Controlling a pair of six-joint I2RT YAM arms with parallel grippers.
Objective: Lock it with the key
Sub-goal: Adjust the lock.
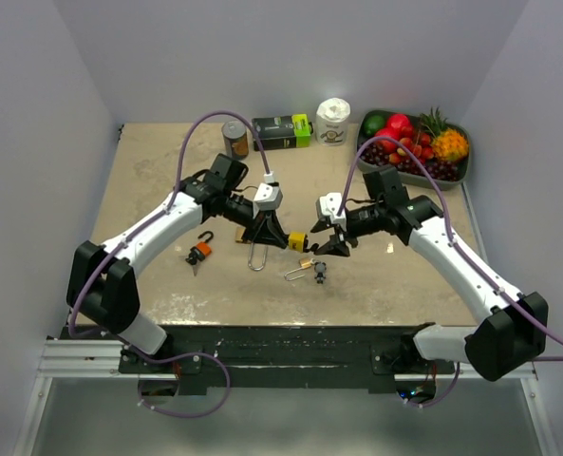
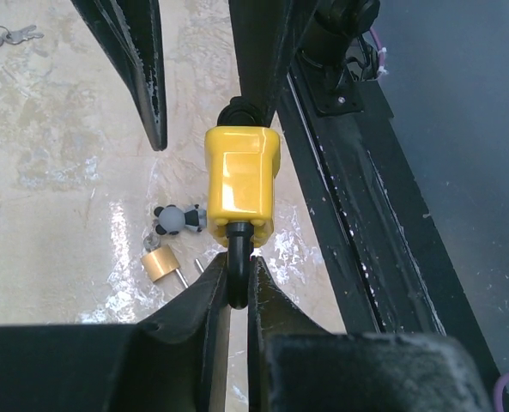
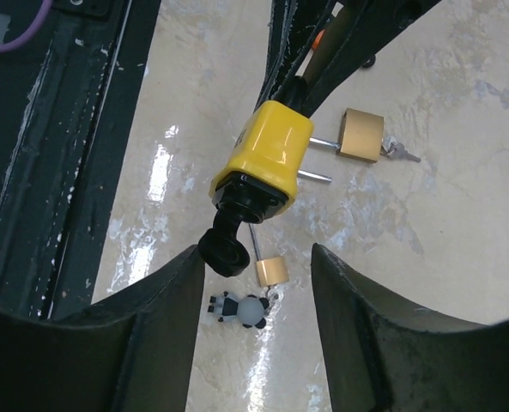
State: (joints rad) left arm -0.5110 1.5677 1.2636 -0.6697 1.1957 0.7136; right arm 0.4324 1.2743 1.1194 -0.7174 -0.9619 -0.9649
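A yellow padlock (image 1: 297,240) hangs in the air between my two grippers. My left gripper (image 1: 279,237) is shut on its black shackle (image 2: 236,273), with the yellow body (image 2: 241,184) sticking out beyond the fingertips. In the right wrist view the padlock (image 3: 267,159) shows its black keyhole end, with a black cap (image 3: 228,249) hanging loose. My right gripper (image 3: 256,257) is open and empty, its fingers just short of that end. Loose keys (image 3: 400,153) lie by a brass padlock (image 3: 360,135) on the table.
A small brass lock (image 1: 305,263) with a panda keyring (image 1: 319,275) lies under the grippers. An orange padlock (image 1: 200,252) and a long-shackle padlock (image 1: 256,255) lie at the left. A can (image 1: 234,139), box (image 1: 283,131), white tub (image 1: 333,122) and fruit tray (image 1: 468,161) stand at the back.
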